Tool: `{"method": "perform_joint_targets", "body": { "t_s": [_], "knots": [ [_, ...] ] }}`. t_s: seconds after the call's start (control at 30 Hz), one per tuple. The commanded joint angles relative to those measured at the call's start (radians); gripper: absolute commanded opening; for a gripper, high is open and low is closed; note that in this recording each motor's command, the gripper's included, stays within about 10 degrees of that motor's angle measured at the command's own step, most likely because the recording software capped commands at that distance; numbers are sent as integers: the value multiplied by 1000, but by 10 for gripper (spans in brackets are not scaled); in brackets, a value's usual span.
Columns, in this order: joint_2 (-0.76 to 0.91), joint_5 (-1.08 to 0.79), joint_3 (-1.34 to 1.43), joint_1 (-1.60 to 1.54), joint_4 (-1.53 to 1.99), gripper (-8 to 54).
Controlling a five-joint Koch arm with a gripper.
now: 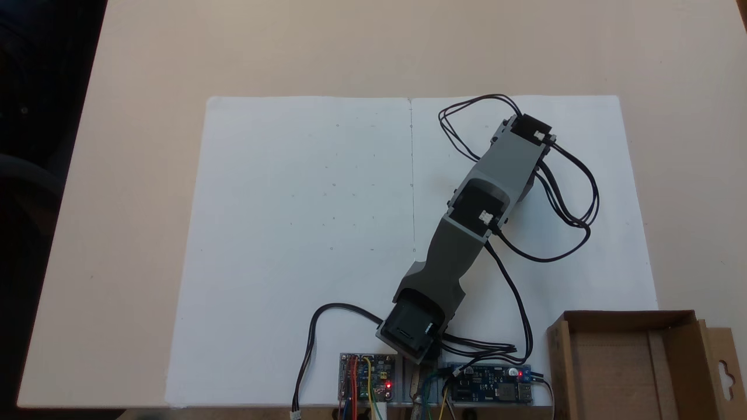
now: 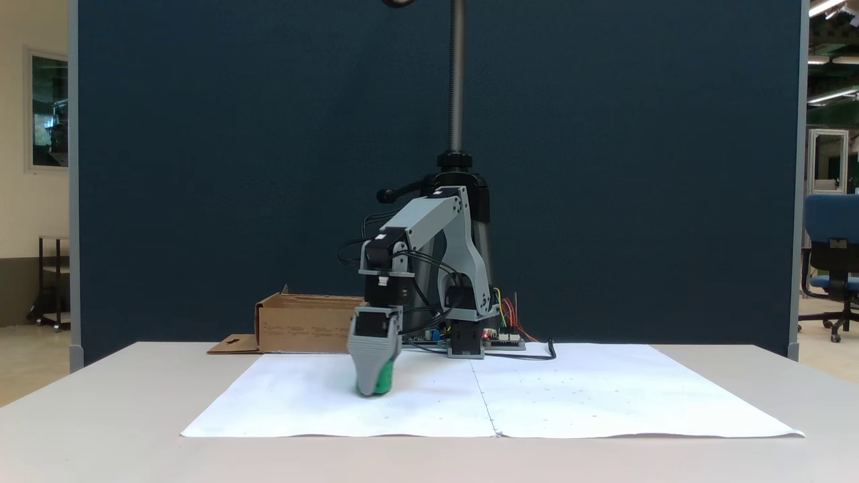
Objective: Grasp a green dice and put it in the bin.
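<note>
In a fixed view my gripper points straight down with its tip at the white paper. A grey jaw faces the camera, and the other jaw lies behind it. The green dice shows as a green patch at the right edge of that jaw, low on the paper; whether the jaws press on it cannot be told. Seen from above, the grey arm stretches to the upper right, and its wrist covers what lies under it. The bin, an open brown cardboard box, stands by the arm's base.
Two white paper sheets cover the middle of the beige table. Circuit boards with lit red LEDs sit at the arm's base. Black cables loop out beside the wrist. A dark blue partition stands behind the table.
</note>
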Motion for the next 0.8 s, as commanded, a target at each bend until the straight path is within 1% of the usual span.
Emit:
{"method": "perform_joint_targets", "body": {
  "t_s": [0.0, 0.23, 0.43, 0.6, 0.67, 0.77],
  "knots": [
    [101, 54, -26, 35, -75, 172],
    [293, 81, -26, 141, -77, 172],
    [449, 84, -34, 307, -81, 171],
    [506, 87, -64, 463, -83, 171],
    [526, 86, -84, 635, -83, 171],
    [529, 86, -92, 801, -84, 171]
  ]
}}
